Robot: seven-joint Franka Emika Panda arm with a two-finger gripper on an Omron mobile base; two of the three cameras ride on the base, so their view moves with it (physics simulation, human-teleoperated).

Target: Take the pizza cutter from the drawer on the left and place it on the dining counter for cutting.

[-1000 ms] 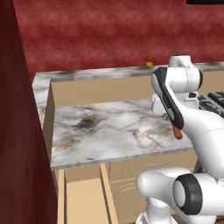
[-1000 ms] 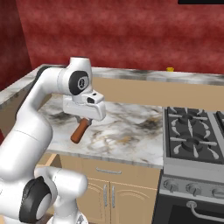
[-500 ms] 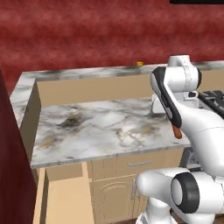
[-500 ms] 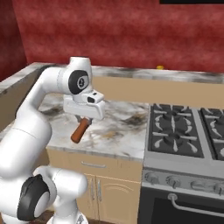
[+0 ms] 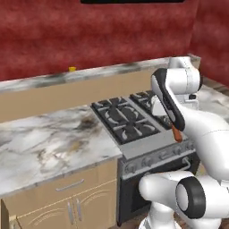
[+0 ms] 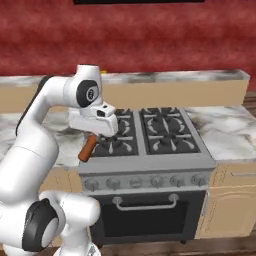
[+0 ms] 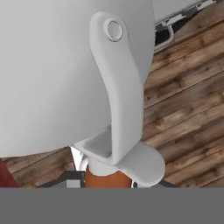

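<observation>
My gripper (image 6: 98,135) is shut on the pizza cutter (image 6: 88,149), held in the air over the front left of the stove. The reddish-brown handle slants down out of the hand (image 5: 176,133). In the hand view the cutter's grey round blade (image 7: 57,74) and its guard loom close, with the handle (image 7: 107,177) between my fingertips (image 7: 107,183). The dining counter's raised marble-topped ledge (image 5: 67,80) on tan panels runs behind the stove (image 6: 150,75). The drawer is out of view.
A black gas stove (image 6: 150,135) with an oven door (image 6: 150,220) stands straight ahead (image 5: 127,118). Marble worktops with tan cabinets flank it (image 5: 49,143) (image 6: 227,127). A yellow cup (image 5: 71,69) sits on the ledge. Behind is a red wall; below is wooden floor (image 7: 188,109).
The whole picture has shifted left, so the base has turned right: the stove has come into view. The arm keeps its pose with the cutter in its grip.
</observation>
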